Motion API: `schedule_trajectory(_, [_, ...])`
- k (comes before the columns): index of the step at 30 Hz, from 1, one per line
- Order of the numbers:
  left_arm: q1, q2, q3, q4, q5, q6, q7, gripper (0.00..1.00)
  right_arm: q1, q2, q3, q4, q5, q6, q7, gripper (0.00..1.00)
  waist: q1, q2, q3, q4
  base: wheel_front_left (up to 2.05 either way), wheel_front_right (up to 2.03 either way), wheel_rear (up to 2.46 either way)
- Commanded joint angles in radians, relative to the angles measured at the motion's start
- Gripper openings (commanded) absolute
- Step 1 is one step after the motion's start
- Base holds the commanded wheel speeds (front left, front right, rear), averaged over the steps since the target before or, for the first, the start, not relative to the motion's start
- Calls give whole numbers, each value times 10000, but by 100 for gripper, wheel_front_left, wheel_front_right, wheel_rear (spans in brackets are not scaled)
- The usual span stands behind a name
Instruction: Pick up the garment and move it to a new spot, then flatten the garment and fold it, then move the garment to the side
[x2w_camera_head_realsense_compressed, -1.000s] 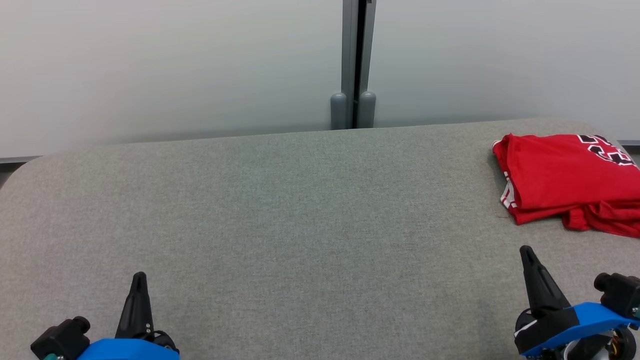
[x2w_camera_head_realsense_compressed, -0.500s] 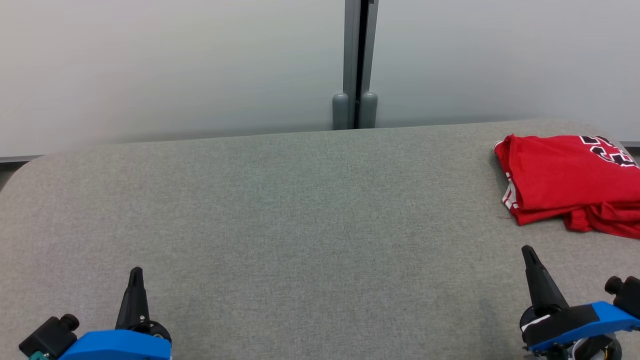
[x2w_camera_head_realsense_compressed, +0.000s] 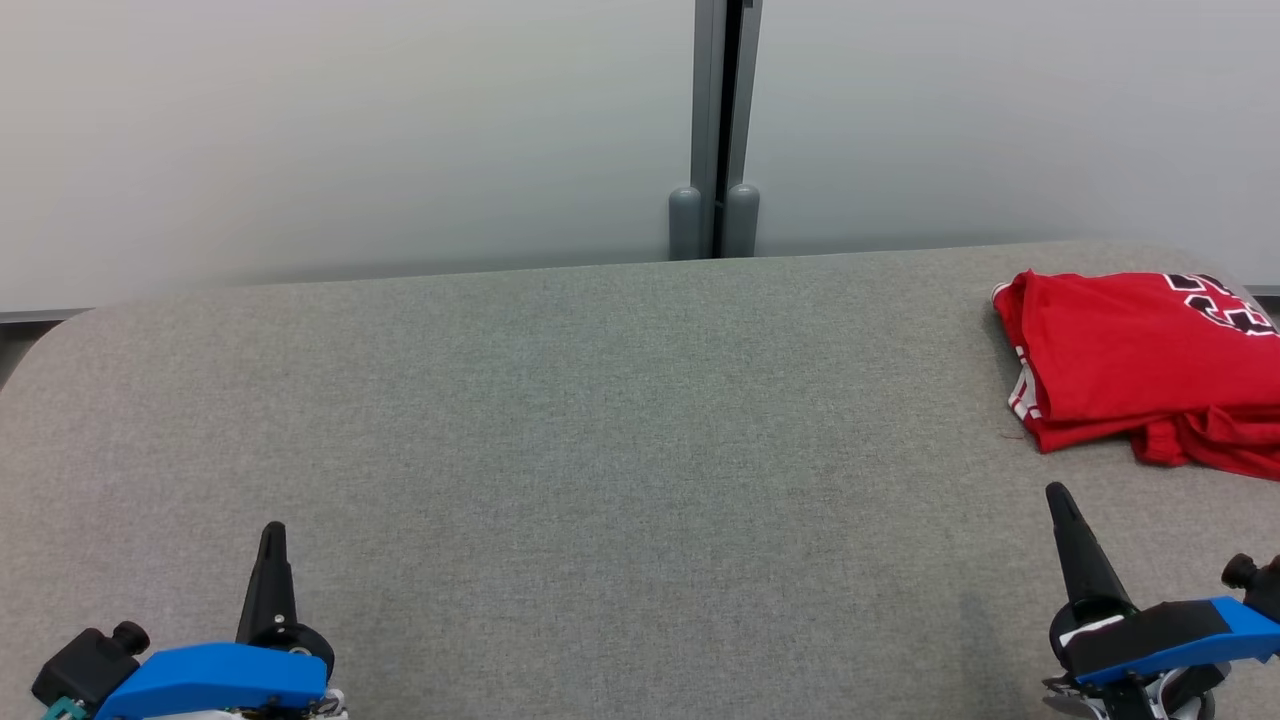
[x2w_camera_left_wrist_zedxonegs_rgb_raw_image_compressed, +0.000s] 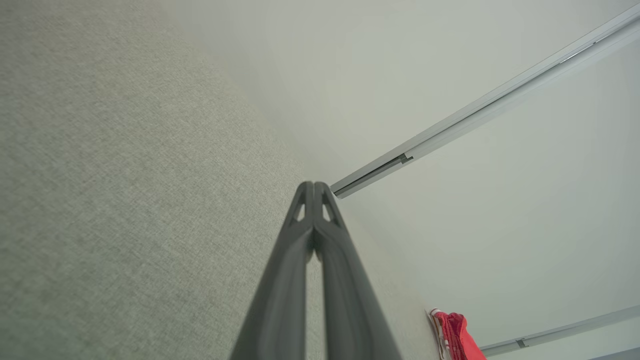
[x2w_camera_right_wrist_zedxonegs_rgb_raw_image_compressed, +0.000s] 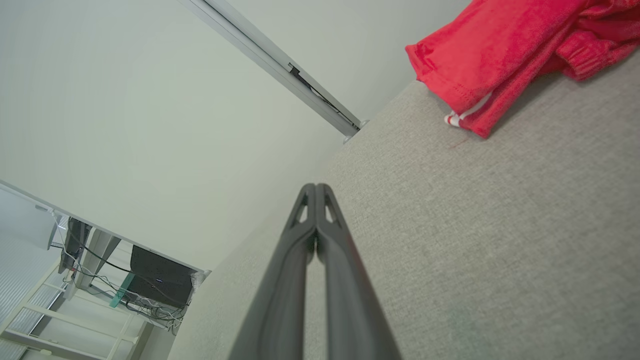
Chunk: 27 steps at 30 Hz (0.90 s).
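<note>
We find the folded red cloth garment (x2w_camera_head_realsense_compressed: 1130, 360) at the frame's right edge on the grey fabric table (x2w_camera_head_realsense_compressed: 600, 400), with the left gripper (x2w_camera_head_realsense_compressed: 272, 545) and right gripper (x2w_camera_head_realsense_compressed: 1062, 505) both pressed together and empty at the bottom corners, and we judge its loose lower layers could unfold if snagged.

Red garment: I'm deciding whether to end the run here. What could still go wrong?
1. The red garment lies near the rounded right corner of the table; it could slide off if nudged.
2. Its near edge is bunched, so the fold may loosen.
3. The shut right end effector is close by; a swing might snag it.
</note>
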<state>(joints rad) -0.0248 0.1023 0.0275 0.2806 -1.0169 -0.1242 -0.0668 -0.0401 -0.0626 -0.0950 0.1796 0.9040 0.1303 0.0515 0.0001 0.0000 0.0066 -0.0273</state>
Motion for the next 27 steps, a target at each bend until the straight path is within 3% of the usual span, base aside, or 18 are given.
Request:
schedule_trajectory(1, [-304, 26, 118, -154, -254, -45, 77, 0, -289, 4, -41, -56, 320, 4, 38, 0, 0, 0, 0, 5, 0, 0, 0])
schedule_trajectory(27, [-549, -210, 449, -250, -2620, -70, 818, 0, -483, 56, -112, 237, 3136, 5, 287, 0, -1, 0, -12, 95, 0, 0, 0])
